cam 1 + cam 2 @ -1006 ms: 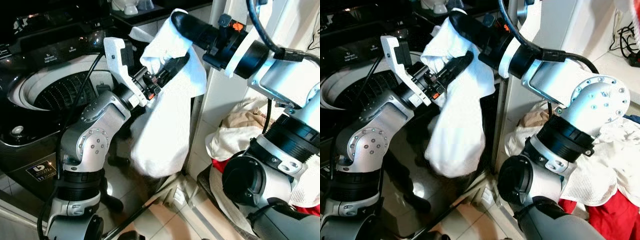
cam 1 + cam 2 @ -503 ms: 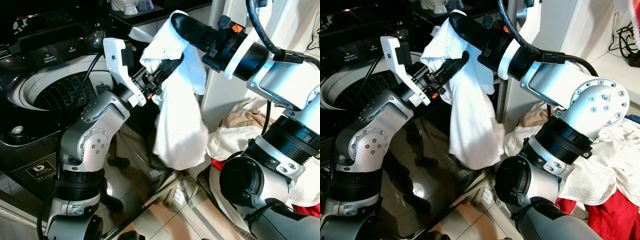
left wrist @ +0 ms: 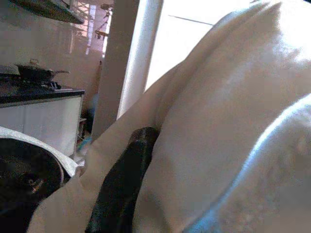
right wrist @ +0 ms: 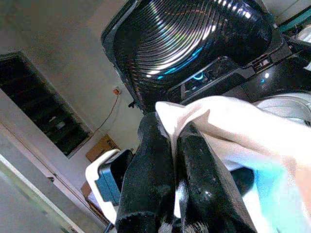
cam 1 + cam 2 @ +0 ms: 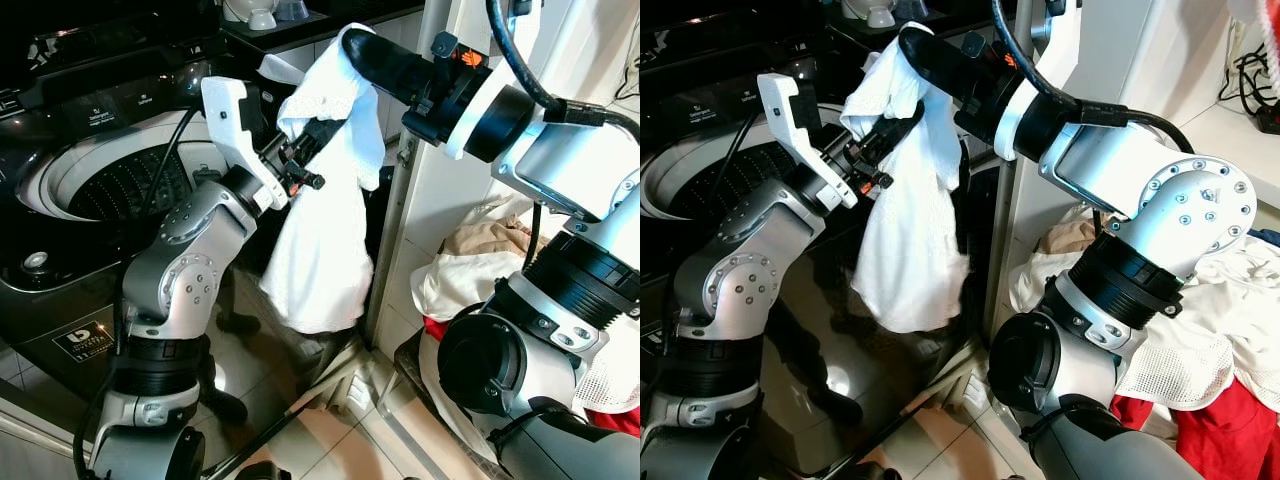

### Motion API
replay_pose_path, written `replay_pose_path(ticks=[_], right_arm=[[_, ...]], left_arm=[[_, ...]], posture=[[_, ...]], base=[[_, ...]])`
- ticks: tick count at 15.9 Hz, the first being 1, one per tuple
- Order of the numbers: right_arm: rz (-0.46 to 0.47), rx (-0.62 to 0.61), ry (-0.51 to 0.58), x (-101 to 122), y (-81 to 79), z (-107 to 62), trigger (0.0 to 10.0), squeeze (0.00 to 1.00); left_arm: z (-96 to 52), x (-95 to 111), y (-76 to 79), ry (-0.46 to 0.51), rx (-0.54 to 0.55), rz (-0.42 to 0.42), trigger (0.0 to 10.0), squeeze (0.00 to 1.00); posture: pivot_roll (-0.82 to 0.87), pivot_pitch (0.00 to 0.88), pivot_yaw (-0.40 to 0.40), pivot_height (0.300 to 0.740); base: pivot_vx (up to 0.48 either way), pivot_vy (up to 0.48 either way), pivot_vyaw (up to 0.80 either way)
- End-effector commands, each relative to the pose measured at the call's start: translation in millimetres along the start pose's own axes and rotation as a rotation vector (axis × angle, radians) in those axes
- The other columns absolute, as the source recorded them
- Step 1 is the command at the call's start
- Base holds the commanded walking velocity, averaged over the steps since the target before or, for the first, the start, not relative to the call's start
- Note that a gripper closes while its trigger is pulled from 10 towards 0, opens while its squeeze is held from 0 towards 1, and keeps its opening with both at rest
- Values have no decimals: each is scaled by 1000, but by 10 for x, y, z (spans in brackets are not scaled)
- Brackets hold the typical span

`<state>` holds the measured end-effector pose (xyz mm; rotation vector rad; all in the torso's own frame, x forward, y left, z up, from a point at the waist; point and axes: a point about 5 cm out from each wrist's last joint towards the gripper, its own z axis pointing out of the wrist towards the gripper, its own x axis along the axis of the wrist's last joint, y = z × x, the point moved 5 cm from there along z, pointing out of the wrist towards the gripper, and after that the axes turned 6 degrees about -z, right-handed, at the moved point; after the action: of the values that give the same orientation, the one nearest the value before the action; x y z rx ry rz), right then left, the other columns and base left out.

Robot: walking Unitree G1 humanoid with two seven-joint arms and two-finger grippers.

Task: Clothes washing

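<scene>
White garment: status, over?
Right gripper shut on white garment, held high. Left gripper pressed into its upper folds, grip unclear. Garment hangs beside the open washer drum, not yet over it. Laundry pile at right.

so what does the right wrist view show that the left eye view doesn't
The right wrist view shows the right gripper pinching a fold of the white cloth garment, with the washer's raised dark ribbed lid behind. The left eye view shows the garment hanging beside the open black top-loading washing machine, and the laundry pile. Both show the garment held.
</scene>
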<state>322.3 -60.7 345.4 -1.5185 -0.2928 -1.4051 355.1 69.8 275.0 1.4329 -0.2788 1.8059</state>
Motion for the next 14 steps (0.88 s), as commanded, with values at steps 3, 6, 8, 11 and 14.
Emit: replay_pose_path(ticks=[3,6,8,11,14], right_arm=[[-61,40,47,76,-140,-33,10000,1000],[-68,36,84,122,-127,-89,10000,1000],[-151,-39,120,197,-52,-201,10000,1000],[-360,-108,36,79,-42,-342,10000,0],[-476,-236,-109,-254,162,-298,10000,0]], left_arm=[[-46,27,-238,1,111,30,0,0],[43,183,-523,1,206,159,0,0],[171,491,-788,9,296,356,0,0],[407,1568,-995,82,500,822,0,0],[366,2245,-905,268,691,1023,0,0]], posture=[[-21,0,71,740],[-14,0,69,740],[-2,0,61,740],[-23,0,84,740],[-47,0,109,740]], base=[[0,0,0],[0,0,0],[0,0,0],[0,0,0],[0,0,0]])
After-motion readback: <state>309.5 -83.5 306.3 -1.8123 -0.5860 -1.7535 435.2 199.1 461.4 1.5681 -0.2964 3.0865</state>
